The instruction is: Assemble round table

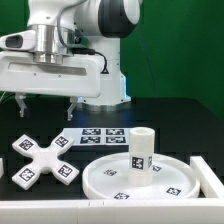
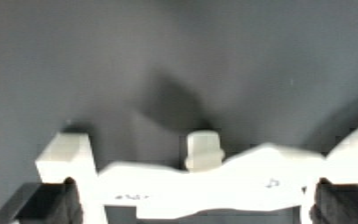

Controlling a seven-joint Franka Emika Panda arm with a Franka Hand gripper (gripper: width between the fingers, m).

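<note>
The white cross-shaped foot (image 1: 42, 160) lies tilted on the black table at the exterior view's left, with tags on its arms. My gripper (image 1: 47, 112) hangs above it, open and empty, not touching it. In the wrist view the foot (image 2: 194, 180) fills the space between my two dark fingertips (image 2: 51, 200), and my gripper (image 2: 197, 205) is spread wide around it. The large rimmed round disc (image 1: 110, 182) lies at the front middle. The short cylinder leg (image 1: 141, 150) stands upright on the disc.
The marker board (image 1: 100, 135) lies flat behind the disc. A white barrier (image 1: 208, 175) stands at the exterior view's right, next to the disc. The arm's white base (image 1: 112, 85) rises at the back.
</note>
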